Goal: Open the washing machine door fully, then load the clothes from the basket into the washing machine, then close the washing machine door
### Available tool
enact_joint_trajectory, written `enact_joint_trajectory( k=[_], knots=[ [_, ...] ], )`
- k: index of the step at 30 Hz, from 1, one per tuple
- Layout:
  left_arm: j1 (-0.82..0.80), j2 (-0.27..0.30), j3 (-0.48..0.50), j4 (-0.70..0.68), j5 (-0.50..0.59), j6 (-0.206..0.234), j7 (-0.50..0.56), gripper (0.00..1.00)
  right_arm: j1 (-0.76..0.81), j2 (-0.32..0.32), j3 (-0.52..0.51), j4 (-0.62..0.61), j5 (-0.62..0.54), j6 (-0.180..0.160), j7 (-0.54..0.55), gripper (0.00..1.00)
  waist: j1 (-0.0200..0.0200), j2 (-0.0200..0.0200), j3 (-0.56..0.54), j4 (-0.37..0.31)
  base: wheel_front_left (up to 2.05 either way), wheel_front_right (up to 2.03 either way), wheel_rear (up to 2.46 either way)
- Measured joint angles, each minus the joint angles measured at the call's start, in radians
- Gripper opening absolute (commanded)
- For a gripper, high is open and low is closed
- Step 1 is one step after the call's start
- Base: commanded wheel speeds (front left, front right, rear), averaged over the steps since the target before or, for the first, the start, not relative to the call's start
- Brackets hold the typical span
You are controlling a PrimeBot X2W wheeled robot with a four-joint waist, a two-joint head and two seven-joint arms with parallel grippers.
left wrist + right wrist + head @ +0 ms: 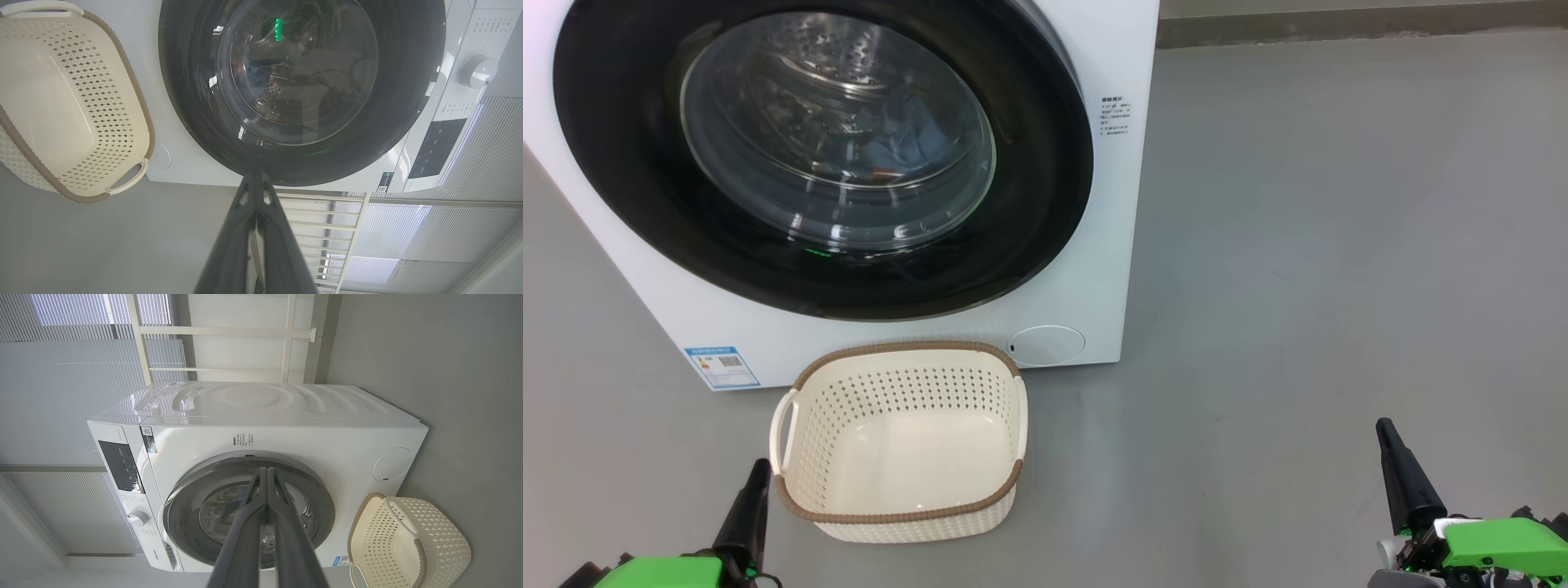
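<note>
Left gripper (756, 482), fingers pressed together on nothing, is resting just left of the empty basket (898, 349) while the washing machine door (621, 163), apparently shut, is facing it from the far side, nearer this arm than the likewise closed right gripper (1390, 441), with clothes (907, 139) showing behind its window.

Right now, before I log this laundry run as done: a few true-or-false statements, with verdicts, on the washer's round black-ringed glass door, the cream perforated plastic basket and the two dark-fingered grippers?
1. The round black-ringed glass door of the white washing machine is shut. True.
2. The cream perforated plastic basket holds clothes. False: it is empty; blue fabric shows behind the door glass.
3. The basket stands on the grey floor before the machine. True.
4. The left gripper grips a basket handle. False: it is shut on nothing, beside the basket.
5. The right gripper is open. False: its fingers are pressed together.
</note>
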Motion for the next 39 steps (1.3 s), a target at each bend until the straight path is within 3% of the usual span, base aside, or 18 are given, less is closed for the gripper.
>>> enact_joint_trajectory(
  k=[39],
  knots=[
    [0.000, 0.000, 0.001, 0.000, 0.000, 0.000, 0.000, 0.00, 0.000, 0.003, -0.005, 0.000, 0.000, 0.000, 0.000, 0.00, 0.0000, 0.0000, 0.000, 0.000, 0.00, 0.00, 0.00]
  ],
)
